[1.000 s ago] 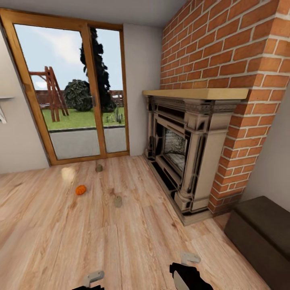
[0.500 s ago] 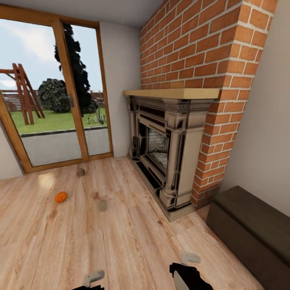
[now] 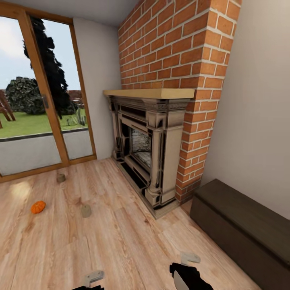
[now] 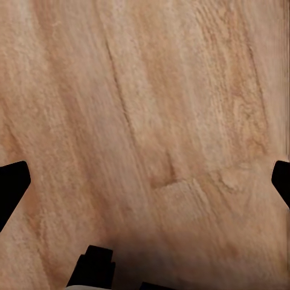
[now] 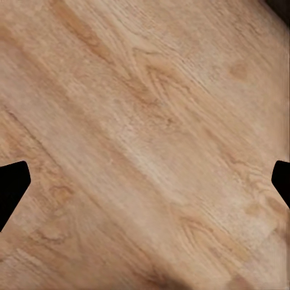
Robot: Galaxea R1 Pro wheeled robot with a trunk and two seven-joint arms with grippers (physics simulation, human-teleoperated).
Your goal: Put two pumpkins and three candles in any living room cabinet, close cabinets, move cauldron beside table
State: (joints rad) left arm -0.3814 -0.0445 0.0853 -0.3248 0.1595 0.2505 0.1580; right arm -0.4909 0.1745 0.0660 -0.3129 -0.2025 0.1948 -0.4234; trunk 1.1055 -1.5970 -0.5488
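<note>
1. One pumpkin (image 3: 38, 207), orange, round and ribbed, lies on the wooden plank floor (image 3: 121, 241) at the head view's left, well apart from both arms.
2. Two candles, short dull tan-grey stubs, stand on the same floor: the near candle (image 3: 85, 211) just beside the pumpkin, the far candle (image 3: 61, 178) close to the wood-framed glass door (image 3: 44, 108).
3. Cabinet (image 3: 241, 229): long, low, dark-brown, flat-topped; it sits against the wall at right, beside the red brick chimney (image 3: 177, 60) and its carved fireplace surround (image 3: 149, 149). Its far right end is cut off by the frame.
4. Left gripper (image 4: 145, 187): the black fingertips sit at opposite frame edges, spread wide, with bare grained floor between them.
5. Right gripper (image 5: 145, 187): fingertips likewise spread wide over bare floor, pinching nothing.
</note>
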